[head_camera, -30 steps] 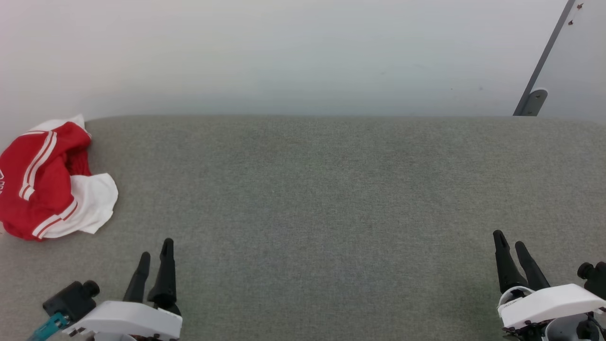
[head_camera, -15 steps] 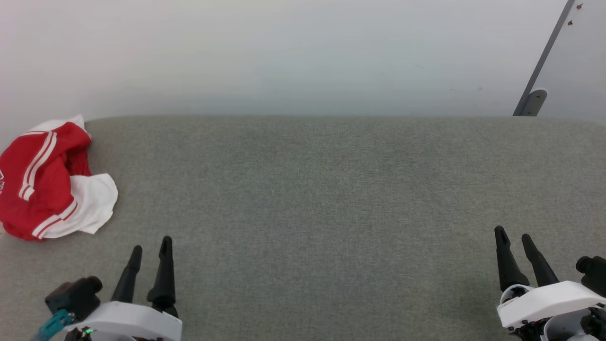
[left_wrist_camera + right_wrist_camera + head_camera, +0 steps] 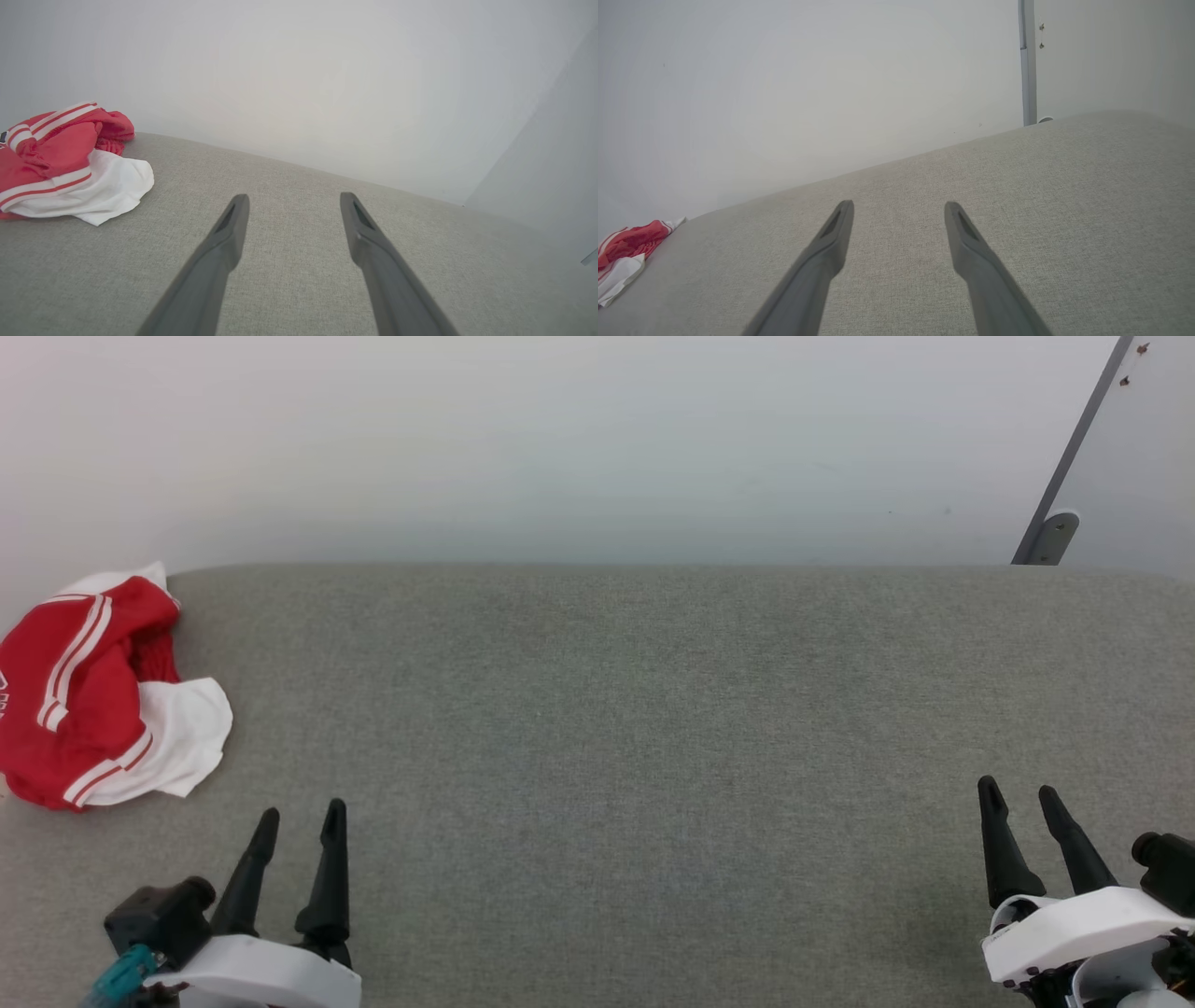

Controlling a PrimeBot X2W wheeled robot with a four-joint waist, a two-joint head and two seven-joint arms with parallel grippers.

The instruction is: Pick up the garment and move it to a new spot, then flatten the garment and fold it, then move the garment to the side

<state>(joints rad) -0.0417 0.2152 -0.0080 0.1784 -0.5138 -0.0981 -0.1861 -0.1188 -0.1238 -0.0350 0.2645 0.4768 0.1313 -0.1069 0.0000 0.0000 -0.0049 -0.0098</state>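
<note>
Spread wide with nothing between its two dark fingers, the left gripper (image 3: 302, 809) sits at the lower left of the head view over the grey fabric surface (image 3: 607, 709). At the lower right, the right gripper (image 3: 1017, 787) is just as wide and also empty. The garment (image 3: 84, 691), a red jersey with white sleeves and white-red stripe trim, lies crumpled in a heap at the far left edge of the surface, close to the white wall (image 3: 560, 448). It is ahead and to the left of the left gripper without touching it, and well apart from the right gripper. In the left wrist view a white sleeve is its nearest part. A grey metal strut (image 3: 1074, 448) slants up the wall at upper right.
</note>
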